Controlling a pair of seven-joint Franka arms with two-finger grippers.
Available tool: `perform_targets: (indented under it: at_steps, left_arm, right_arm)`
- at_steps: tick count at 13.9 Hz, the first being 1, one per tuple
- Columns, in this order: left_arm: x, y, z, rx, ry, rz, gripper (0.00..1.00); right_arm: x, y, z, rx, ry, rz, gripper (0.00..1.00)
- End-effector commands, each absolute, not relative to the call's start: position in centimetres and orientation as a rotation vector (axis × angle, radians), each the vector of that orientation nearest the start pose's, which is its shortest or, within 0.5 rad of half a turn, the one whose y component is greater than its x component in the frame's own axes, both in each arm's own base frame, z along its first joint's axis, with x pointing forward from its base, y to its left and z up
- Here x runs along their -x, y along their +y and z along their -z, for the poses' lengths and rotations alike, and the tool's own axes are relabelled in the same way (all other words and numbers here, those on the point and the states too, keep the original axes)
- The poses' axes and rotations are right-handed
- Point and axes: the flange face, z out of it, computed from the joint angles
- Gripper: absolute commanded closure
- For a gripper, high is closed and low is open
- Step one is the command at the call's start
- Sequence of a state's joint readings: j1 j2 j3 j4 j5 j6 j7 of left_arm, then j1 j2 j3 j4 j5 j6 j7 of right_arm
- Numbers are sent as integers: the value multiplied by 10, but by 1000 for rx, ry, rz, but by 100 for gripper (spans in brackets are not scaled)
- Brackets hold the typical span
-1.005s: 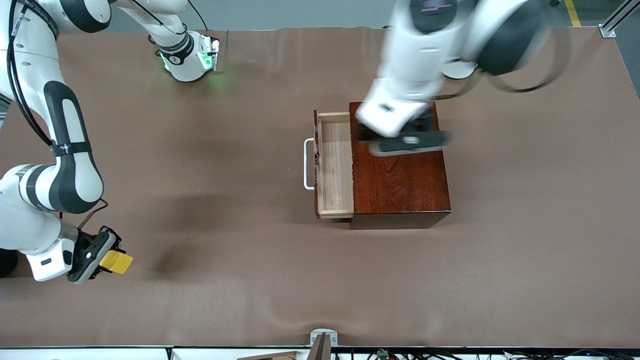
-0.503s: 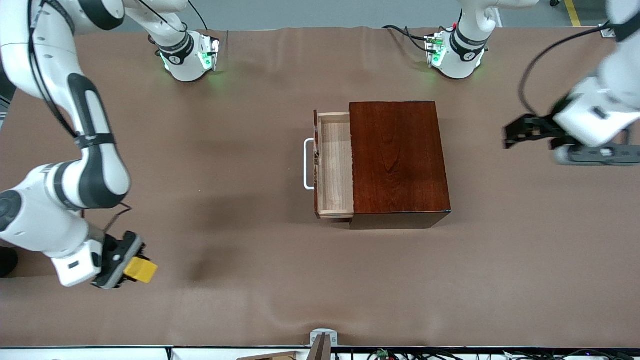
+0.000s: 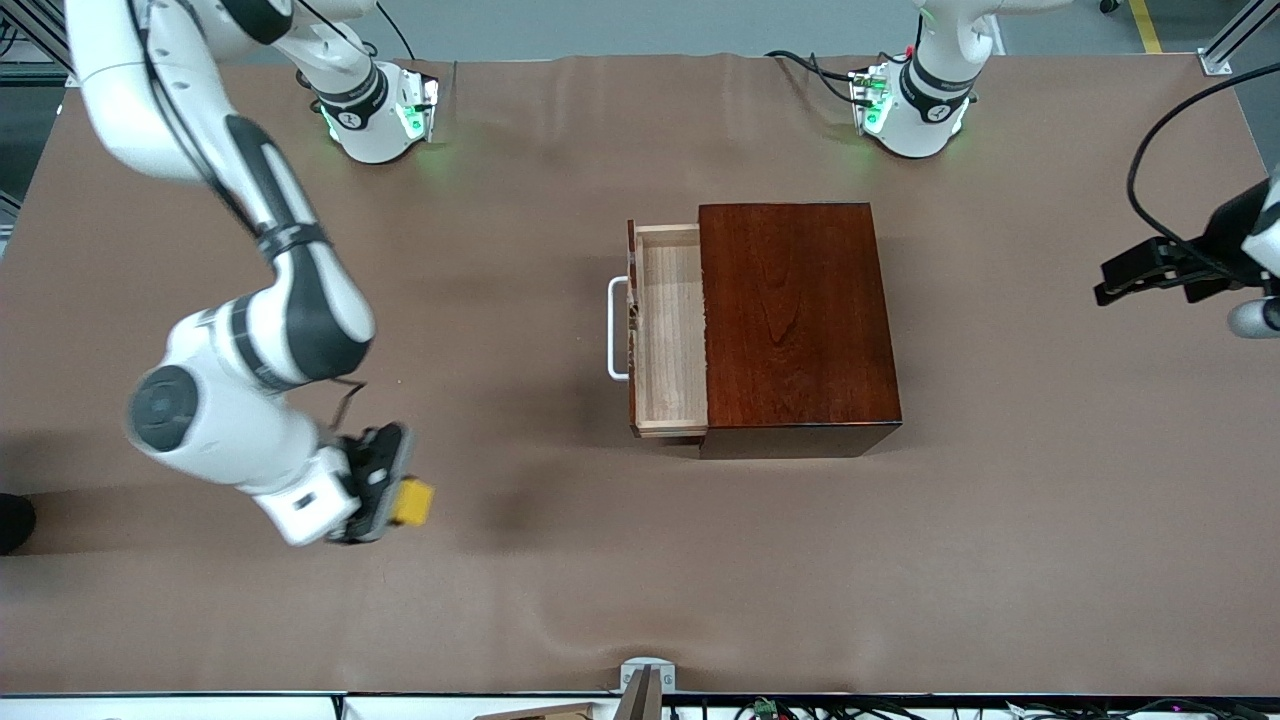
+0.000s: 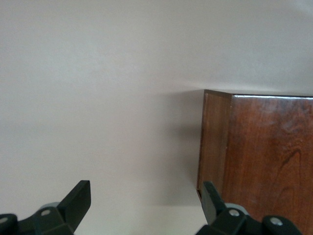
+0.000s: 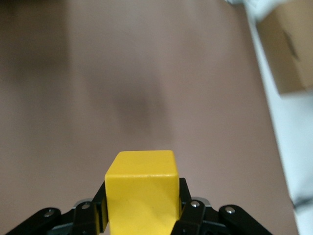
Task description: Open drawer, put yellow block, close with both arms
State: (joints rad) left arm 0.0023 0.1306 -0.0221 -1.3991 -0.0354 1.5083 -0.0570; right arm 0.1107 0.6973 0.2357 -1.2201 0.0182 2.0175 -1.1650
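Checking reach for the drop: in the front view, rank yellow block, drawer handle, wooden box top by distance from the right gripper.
1. yellow block: held in the right gripper itself, over bare table.
2. white drawer handle: on the open drawer's front, facing the right arm's end.
3. wooden box top: farthest, toward the left arm's end.
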Motion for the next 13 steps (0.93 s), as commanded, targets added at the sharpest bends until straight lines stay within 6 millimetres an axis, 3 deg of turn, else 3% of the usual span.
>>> perform_targets:
  at_steps: [1,4,7,9,13]
  left_arm:
    - [-578,-16,-624,3184,-30,49,0]
    - [-572,-22,-618,3184,-12,61,0]
    - [-570,-36,-621,3183,81,59,0]
    - [-569,-36,-619,3184,103,40,0]
    - [-569,-36,-618,3182,118,31,0]
  right_arm:
    - [-691,282,-412,2147,-2125,219,100]
    - [-659,358,-433,2069,-2200,240,100]
    - [-609,434,-432,2025,-2288,170,100]
    - [-585,466,-440,1999,-2309,144,100]
    - [-543,513,-436,1946,-2345,103,100]
